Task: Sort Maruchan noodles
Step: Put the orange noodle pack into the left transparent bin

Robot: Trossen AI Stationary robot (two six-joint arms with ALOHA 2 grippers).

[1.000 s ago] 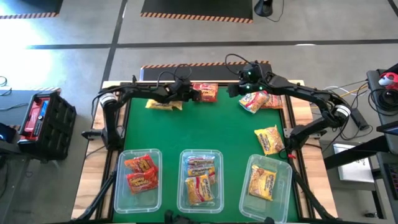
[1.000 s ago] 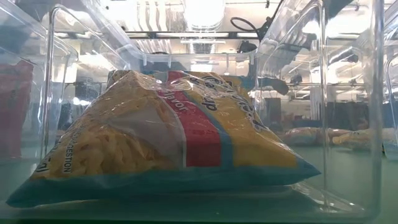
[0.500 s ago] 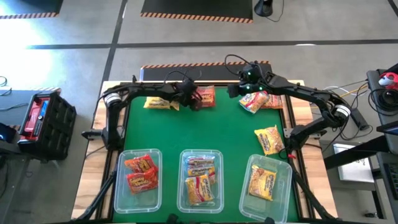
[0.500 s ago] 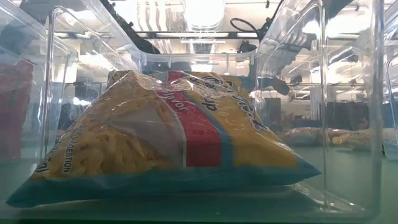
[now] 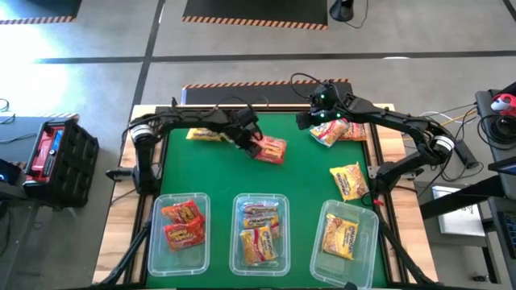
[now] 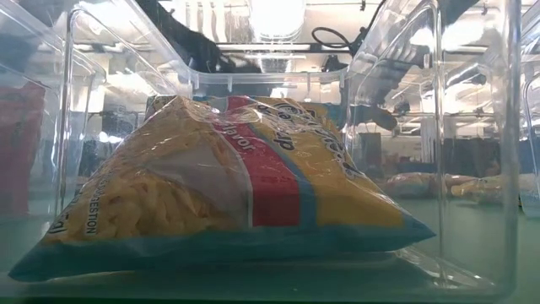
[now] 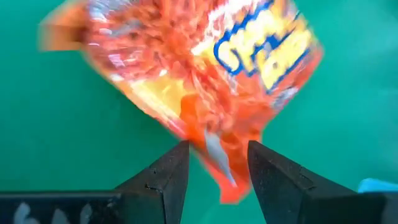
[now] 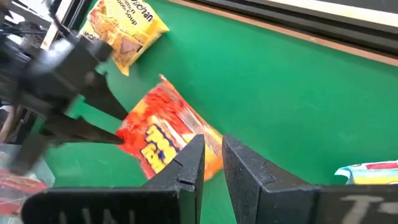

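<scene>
A red-orange noodle packet [image 5: 272,150] hangs over the middle of the green mat [image 5: 298,173], with my left gripper [image 5: 251,138] [image 7: 217,158] shut on it. A yellow packet [image 5: 203,134] lies flat at the far left. Near the far right edge my right gripper [image 5: 310,119] [image 8: 211,155] hovers shut with nothing in it, beside two more packets [image 5: 330,131] lying on the mat. Another yellow packet [image 5: 348,181] lies at the right. My left gripper pinches the red-orange packet's crimped end edge [image 7: 211,149] between its two fingers, coming from above and slanting down. The packet hangs tilted below the fingers. Whether its lower end touches the mat, I cannot tell.
Three clear tubs stand along the near edge: the left one [image 5: 153,234] holds red packets, the middle one [image 5: 237,234] mixed yellow-pink ones, the right one [image 5: 371,242] a yellow one. In the low view a tub wall [image 6: 76,127] and its yellow packet [image 6: 219,186] fill the foreground.
My left gripper has tipped downward and rolled, and has moved from the far edge toward the table's middle. The red-orange packet has come with it, off its place at the far edge, and now hangs tilted over the mat.
</scene>
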